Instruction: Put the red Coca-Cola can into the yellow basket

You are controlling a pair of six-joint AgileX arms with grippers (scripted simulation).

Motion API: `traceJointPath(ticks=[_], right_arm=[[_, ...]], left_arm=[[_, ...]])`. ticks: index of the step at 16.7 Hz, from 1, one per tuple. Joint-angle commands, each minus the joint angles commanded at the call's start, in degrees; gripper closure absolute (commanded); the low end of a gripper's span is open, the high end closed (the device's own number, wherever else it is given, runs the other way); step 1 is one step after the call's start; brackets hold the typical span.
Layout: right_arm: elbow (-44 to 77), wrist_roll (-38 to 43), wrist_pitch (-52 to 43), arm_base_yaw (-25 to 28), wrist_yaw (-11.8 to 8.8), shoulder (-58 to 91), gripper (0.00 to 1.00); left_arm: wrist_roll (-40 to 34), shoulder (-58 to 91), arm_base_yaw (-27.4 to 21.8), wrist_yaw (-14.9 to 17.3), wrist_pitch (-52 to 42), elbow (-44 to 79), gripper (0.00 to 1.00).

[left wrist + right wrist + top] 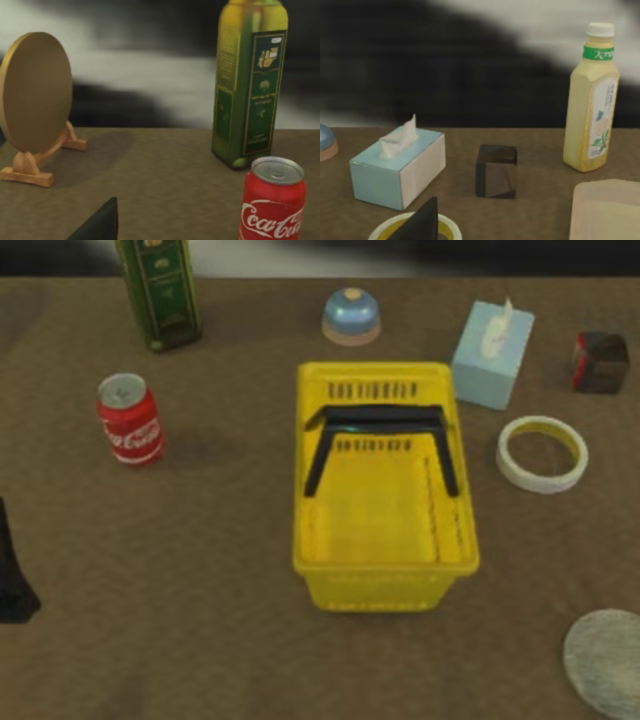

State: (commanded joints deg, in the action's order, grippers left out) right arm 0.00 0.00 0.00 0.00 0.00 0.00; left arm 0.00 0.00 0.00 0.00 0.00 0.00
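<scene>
On the brown table (230,640), seen from above, the yellow basket (385,575) sits near the middle, its black handles (380,425) folded across the far half and its inside bare. Well to the left stands the red Coca-Cola can (131,420), upright, silver top showing, clear of the basket and touched by nothing. Behind it, at the far edge, rises a tall dark green tin (160,290). A small blue dome-shaped bell (351,316) sits just beyond the basket. To the basket's right are a pale blue tissue box (493,353), a dark cube (600,362) and a white tape ring (542,453) — all apart from one another.

A dark shape at the left edge is probably part of the left arm (14,575); whether its jaws are released or clenched cannot be told. The left wrist view shows the can close by, the green tin behind it, and a round golden disc on a wooden stand (36,107).

The right wrist view shows the tissue box, the cube and a pale yellow bottle (592,107) — the right gripper's grip cannot be judged either.
</scene>
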Motion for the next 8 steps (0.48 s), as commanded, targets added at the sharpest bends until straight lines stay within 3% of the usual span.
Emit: traceJointPath(ticks=[4,8], right_arm=[[0.0,0.0,0.0,0.0,0.0,0.0,0.0],[0.0,0.0,0.0,0.0,0.0,0.0,0.0]], left_arm=[[0.6,1.7,-0.4,0.2,-1.4,1.5,0.0],[3.9,11.6,-2.3,1.1,-9.2,10.6,0.0]])
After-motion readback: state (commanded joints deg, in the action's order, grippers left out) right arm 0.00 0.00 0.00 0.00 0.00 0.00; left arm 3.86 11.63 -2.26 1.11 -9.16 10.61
